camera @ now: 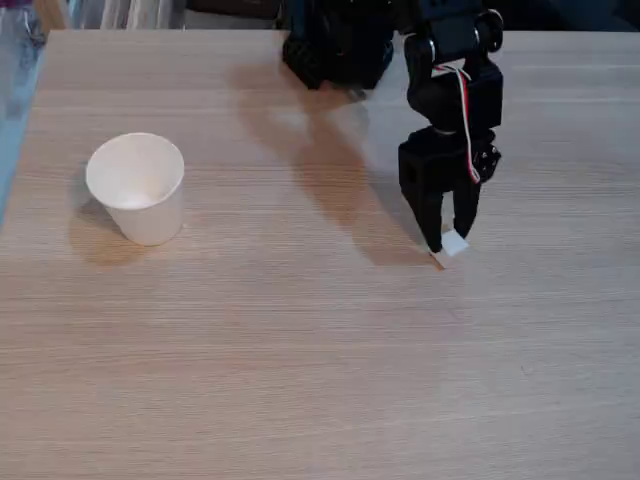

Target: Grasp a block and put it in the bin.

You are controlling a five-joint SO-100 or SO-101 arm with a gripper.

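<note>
The block (454, 246) is a tiny white cube at the right of the table in the fixed view. My black gripper (450, 240) comes down at a slant onto it from above. One finger stands on each side of the cube, and both look pressed against it. The cube rests at table level between the fingertips, slightly tilted, and its upper part is hidden by the fingers (434, 228). The bin (137, 188), a white paper cup with a round rim, stands upright far to the left, well apart from the gripper.
The arm's black base (335, 45) sits at the back edge of the light wooden table (300, 350). The arm casts a shadow between the base and the gripper. A bluish strip runs along the table's left edge.
</note>
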